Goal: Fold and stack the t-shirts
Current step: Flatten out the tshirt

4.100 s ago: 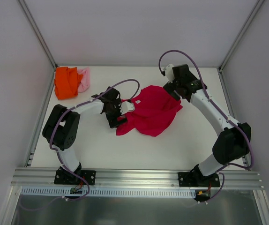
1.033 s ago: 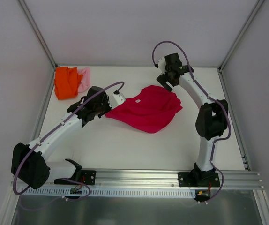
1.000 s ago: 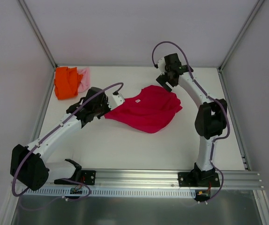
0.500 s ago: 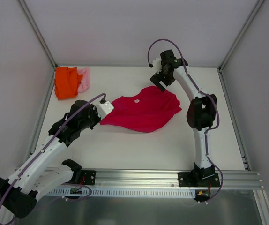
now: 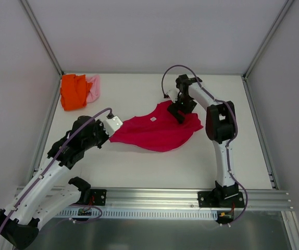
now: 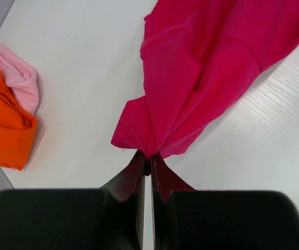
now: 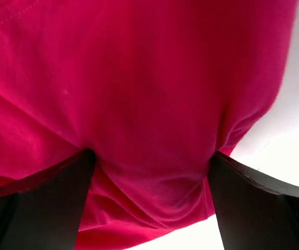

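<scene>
Red t-shirt (image 5: 157, 133) lies crumpled in the middle of the white table (image 5: 139, 166). The left gripper (image 6: 147, 165) is pinched tight on its left corner. The right gripper (image 7: 149, 161) sits on its far edge, fingers wide apart, with red cloth bunched between them. The orange t-shirt (image 5: 74, 91) and pink t-shirt (image 5: 93, 87) lie touching in the far left corner.

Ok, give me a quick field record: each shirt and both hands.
red shirt: unfolded, rumpled, middle of table
left hand: shut on red shirt's left edge
right hand: open, straddling bunched cloth at the red shirt's far right
orange shirt: crumpled, far left corner
pink shirt: bunched against the orange shirt
</scene>
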